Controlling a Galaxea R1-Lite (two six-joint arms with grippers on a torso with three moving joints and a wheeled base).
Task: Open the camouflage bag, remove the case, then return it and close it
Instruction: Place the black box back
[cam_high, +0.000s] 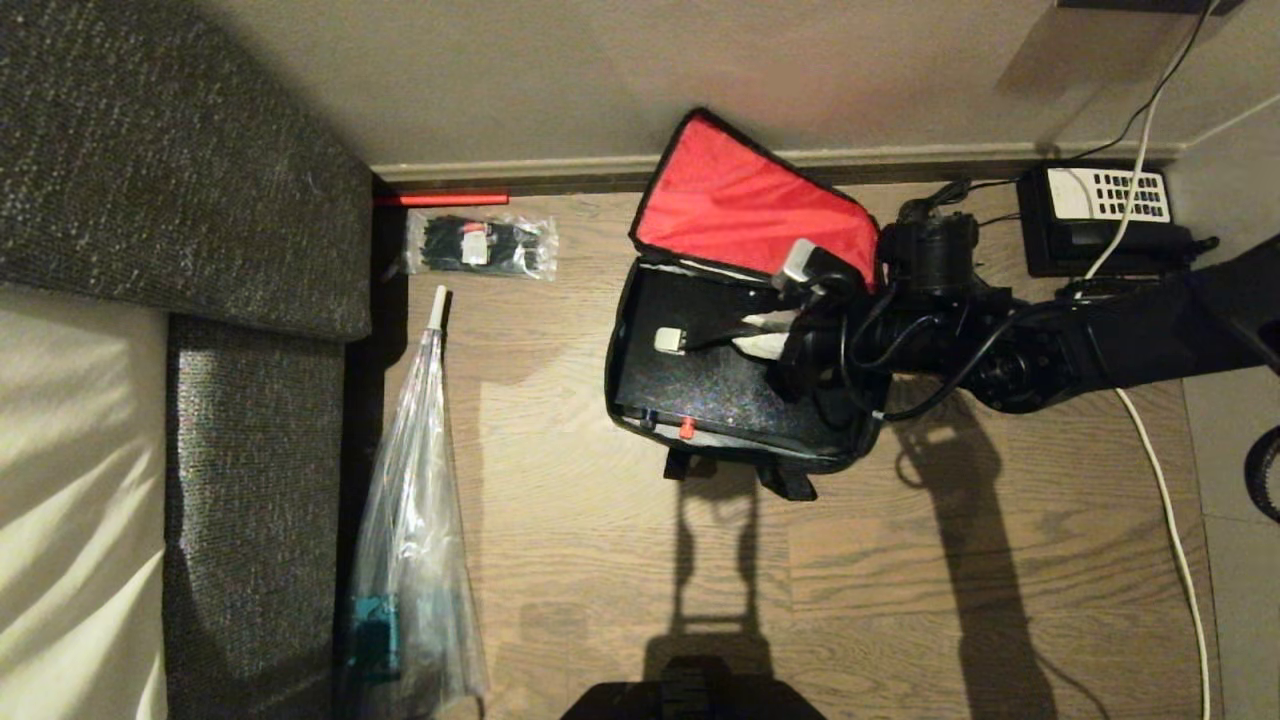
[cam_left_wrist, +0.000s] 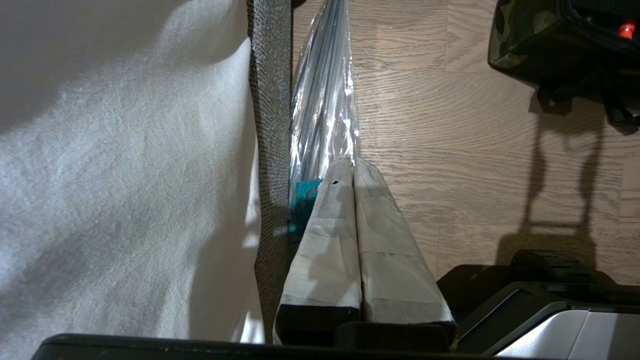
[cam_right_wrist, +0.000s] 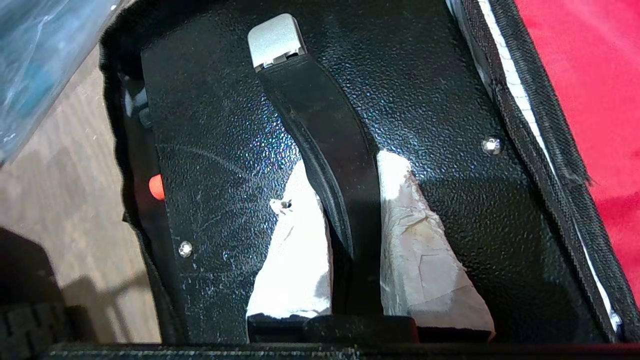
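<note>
Lying across the left of the head view, a sofa (cam_high: 180, 200) in coarse dark woven fabric carries a smooth pale cushion (cam_high: 70, 480), and it borders the wood-grain plank floor (cam_high: 600, 600). On that floor near the wall sits the camouflage bag (cam_high: 640, 400), soft and rectangular, its lid (cam_high: 750, 210) thrown back to show flat red lining. Inside the bag lies the case (cam_right_wrist: 210, 150), rigid, black and pebble-textured, with small metal rivets and a red knob (cam_right_wrist: 156, 187) on its side. A black strap (cam_right_wrist: 325, 150) with a grey tip arcs over the case's top. The right claw (cam_right_wrist: 340, 190) reaches in, its pale taped fingers (cam_right_wrist: 295, 240) open around that strap. The left claw (cam_left_wrist: 354, 165), fingers pressed together, hangs beside the sofa over a crinkled clear plastic sleeve (cam_left_wrist: 325, 90).
</note>
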